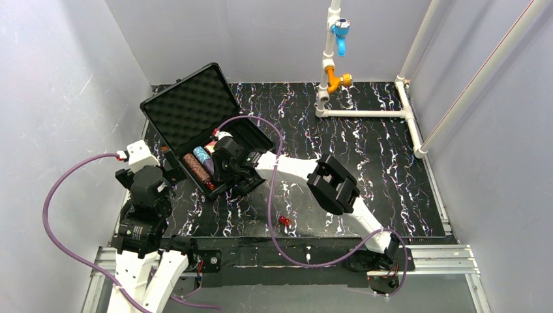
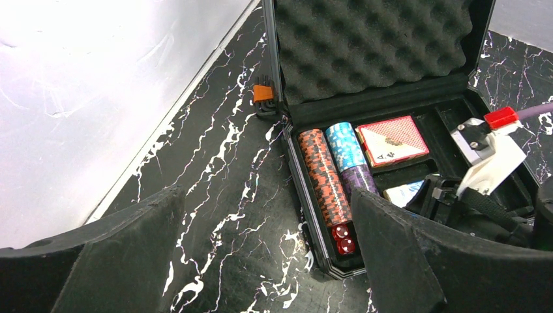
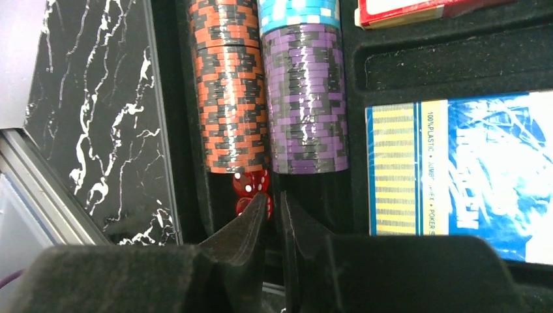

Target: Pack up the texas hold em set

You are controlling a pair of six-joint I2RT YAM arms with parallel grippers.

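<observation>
The black case [image 1: 189, 107] lies open at the left, its foam lid up. Inside it lie the brown chip stack [image 2: 324, 176], blue chips [image 2: 344, 145], purple chips [image 3: 306, 98], the red card box [image 2: 391, 140] and the blue card box [image 3: 469, 169]. Two red dice [image 3: 251, 182] sit in the slot at the end of the brown chips [image 3: 228, 85]. My right gripper [image 3: 274, 199] is inside the case just above these dice, jaws almost together with nothing between them. My left gripper [image 2: 267, 195] is wide open and empty over the table by the case's near corner. Two more red dice lie on the table.
A white pipe frame [image 1: 365, 113] with blue and orange fittings stands at the back right. Grey walls close in the left, back and right. The right arm's purple cable [image 1: 274, 195] loops across the black marbled table [image 1: 378, 169] near the loose dice.
</observation>
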